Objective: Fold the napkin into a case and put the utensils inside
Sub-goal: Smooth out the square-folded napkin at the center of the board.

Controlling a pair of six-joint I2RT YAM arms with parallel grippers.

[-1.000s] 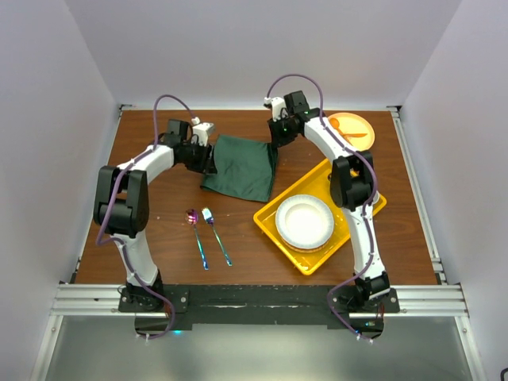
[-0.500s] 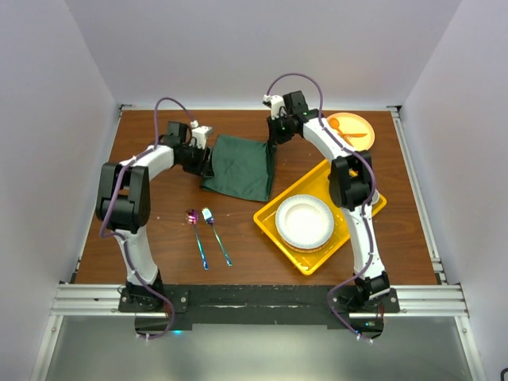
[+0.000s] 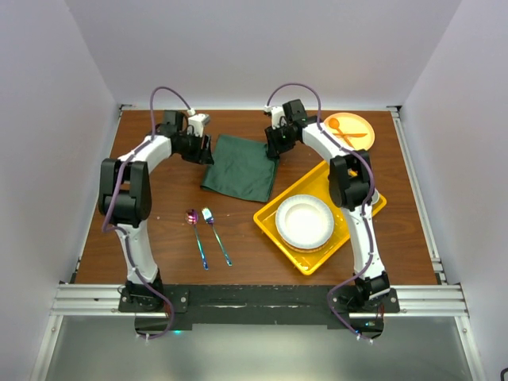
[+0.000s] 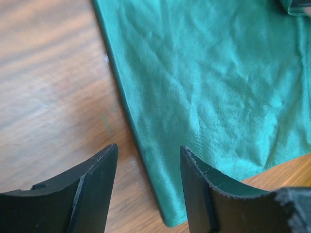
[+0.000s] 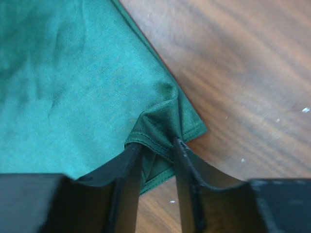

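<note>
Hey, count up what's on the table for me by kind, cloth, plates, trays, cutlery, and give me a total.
Cloth: 1, the green napkin
Plates: 2, the white plate and the orange plate
Trays: 1, the yellow tray
Metal cutlery: 2, the spoon and the fork
Orange utensils: 2, as far as I can tell
Total: 8

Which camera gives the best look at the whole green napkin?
The top view: only there does the napkin show almost whole, a rough rectangle. The left wrist view shows two edges meeting at a corner and wrinkles; the right wrist view shows a bunched corner between the right gripper's fingers.
</note>
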